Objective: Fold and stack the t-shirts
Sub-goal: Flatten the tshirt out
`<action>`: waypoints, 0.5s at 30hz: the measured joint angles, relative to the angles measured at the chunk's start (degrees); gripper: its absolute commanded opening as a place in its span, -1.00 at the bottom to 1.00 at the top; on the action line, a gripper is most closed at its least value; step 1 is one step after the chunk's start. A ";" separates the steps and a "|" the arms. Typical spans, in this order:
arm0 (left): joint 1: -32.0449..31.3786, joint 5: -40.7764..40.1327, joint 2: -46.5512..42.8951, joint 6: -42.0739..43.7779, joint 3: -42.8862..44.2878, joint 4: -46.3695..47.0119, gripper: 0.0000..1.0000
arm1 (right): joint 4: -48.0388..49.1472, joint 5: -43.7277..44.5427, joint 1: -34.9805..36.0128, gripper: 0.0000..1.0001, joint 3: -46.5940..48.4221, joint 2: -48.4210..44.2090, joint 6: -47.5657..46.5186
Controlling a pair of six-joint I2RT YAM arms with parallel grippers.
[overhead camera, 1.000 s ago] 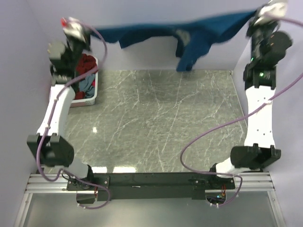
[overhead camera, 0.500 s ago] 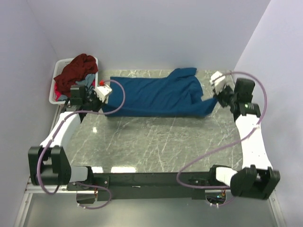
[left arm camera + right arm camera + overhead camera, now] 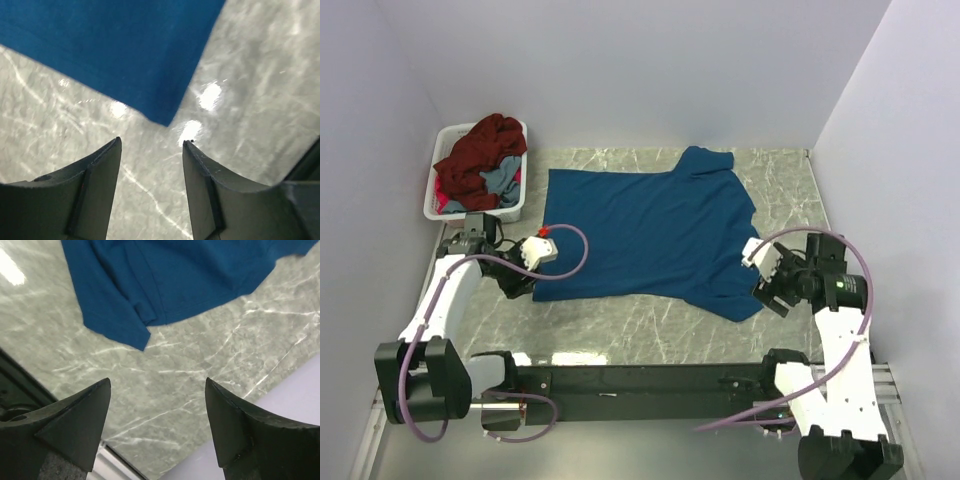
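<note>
Top external view: blue shirt (image 3: 640, 235) lies flat on table (image 3: 620, 322), marble showing along its near hem. At its near corners, left gripper (image 3: 151, 142) and right gripper (image 3: 157, 382) stand open, empty.

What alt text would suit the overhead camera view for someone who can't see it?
A deep blue t-shirt lies spread flat on a grey marble table, with the left tool and right tool open and empty beside its near corners. A white basket at the far left holds a maroon shirt and other clothes.
</note>
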 measured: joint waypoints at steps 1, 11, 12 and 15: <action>0.11 0.46 -0.26 0.13 0.11 -0.83 0.13 | -0.59 -0.68 0.00 0.51 1.20 0.07 0.83; -0.48 2.97 11.15 -13.88 4.66 8.26 0.02 | 12.87 -2.43 3.21 -0.13 21.03 36.68 27.30; -0.74 2.69 12.28 -15.32 4.79 9.60 0.02 | 14.01 -1.73 4.00 -0.15 21.42 39.01 29.24; -2.40 2.34 15.15 -18.64 5.79 11.50 0.20 | 15.54 0.85 6.95 -0.22 22.91 45.79 34.88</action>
